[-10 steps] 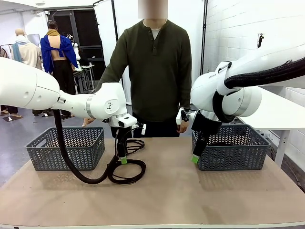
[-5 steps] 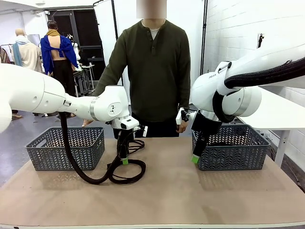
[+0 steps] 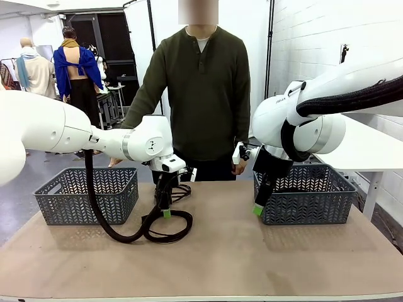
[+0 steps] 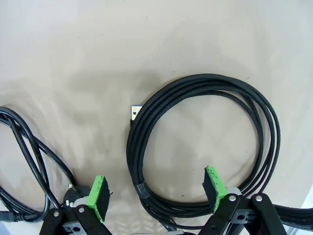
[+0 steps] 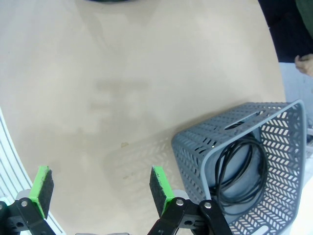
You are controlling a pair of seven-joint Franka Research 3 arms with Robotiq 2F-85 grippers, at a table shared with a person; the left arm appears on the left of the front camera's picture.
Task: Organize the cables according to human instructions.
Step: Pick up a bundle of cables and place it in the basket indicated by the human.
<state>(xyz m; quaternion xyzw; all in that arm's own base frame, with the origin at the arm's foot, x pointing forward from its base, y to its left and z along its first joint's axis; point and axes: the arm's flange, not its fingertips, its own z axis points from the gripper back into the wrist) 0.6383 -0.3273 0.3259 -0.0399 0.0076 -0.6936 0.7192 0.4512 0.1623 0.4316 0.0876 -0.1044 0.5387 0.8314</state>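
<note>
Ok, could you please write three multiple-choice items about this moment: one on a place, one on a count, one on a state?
1. Where does the braided cable coil below the left pincer lie?
A) in a basket
B) on the bare table
C) in the person's hand

2. How many grey baskets stand on the table?
A) two
B) three
C) four

3. In what state is the right pincer?
A) shut on a cable
B) shut on nothing
C) open

Answers:
1 B: the left wrist view shows the coil flat on the tan tabletop.
2 A: the front view shows one basket at each side of the table.
3 C: its green pads stand wide apart with nothing between them.
</note>
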